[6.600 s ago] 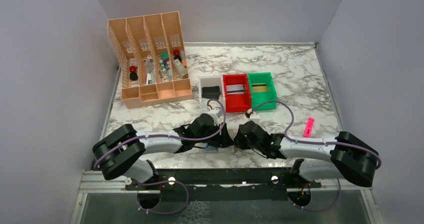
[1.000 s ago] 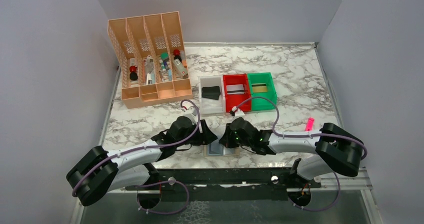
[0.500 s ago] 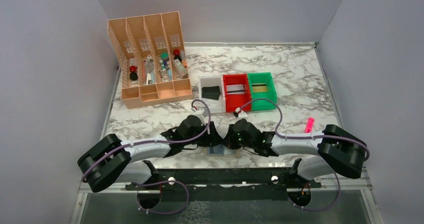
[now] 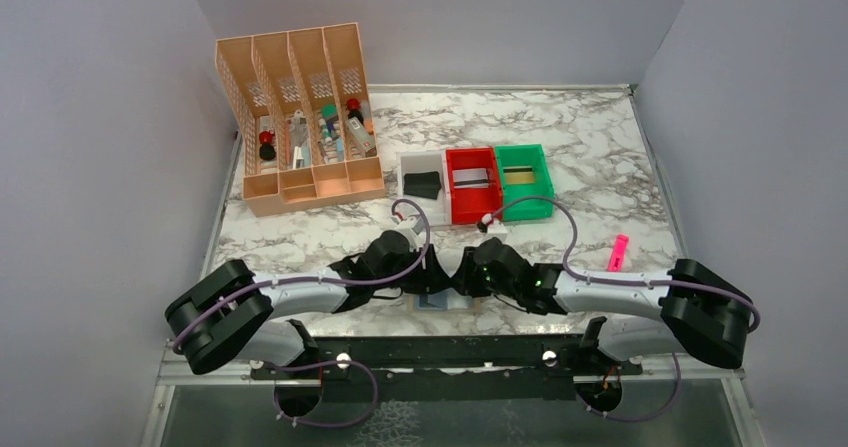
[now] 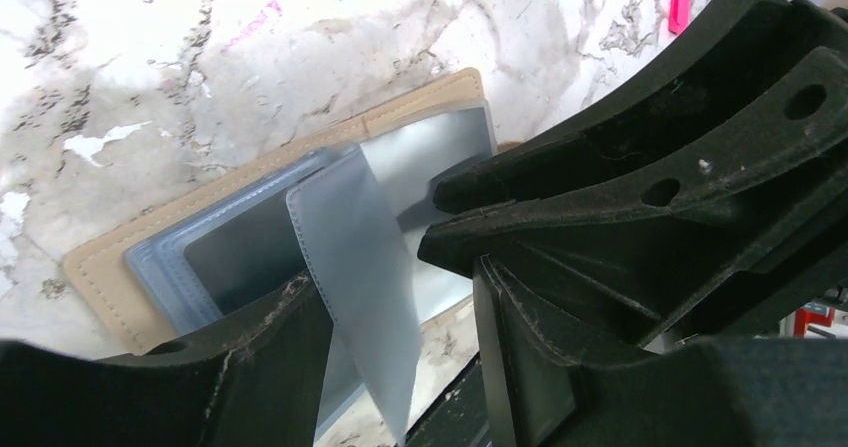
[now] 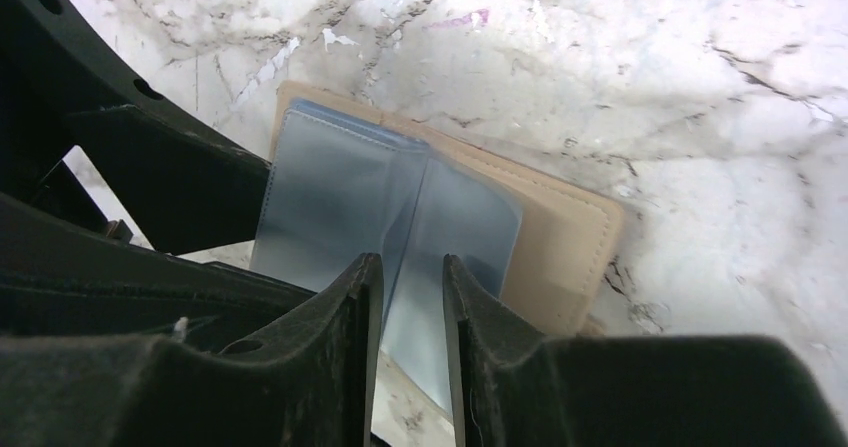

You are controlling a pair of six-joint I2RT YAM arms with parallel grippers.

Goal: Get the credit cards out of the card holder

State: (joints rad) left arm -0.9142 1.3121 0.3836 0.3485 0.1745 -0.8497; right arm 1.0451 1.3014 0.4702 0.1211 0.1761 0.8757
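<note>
the card holder (image 6: pixel 560 232) lies open and flat on the marble table (image 4: pixel 600 137) at its near edge, tan cover down and pale blue-grey lining up. one plastic leaf (image 5: pixel 350 237) stands up from its fold. whether the pockets hold any cards cannot be told.

the right gripper (image 6: pixel 410 267) comes in from the right with its jaws a narrow gap apart. the raised leaf runs into that gap without being clearly pinched. the left gripper (image 5: pixel 395 297) faces it from the left, jaws wider, with the same leaf between them and brushing one finger. the two grippers sit just beside each other over the holder.

farther back, a silvery grey card (image 4: pixel 472 177) lies in the red bin (image 4: pixel 451 187) and a black card (image 4: pixel 422 184) in the white bin (image 4: pixel 404 192).
</note>
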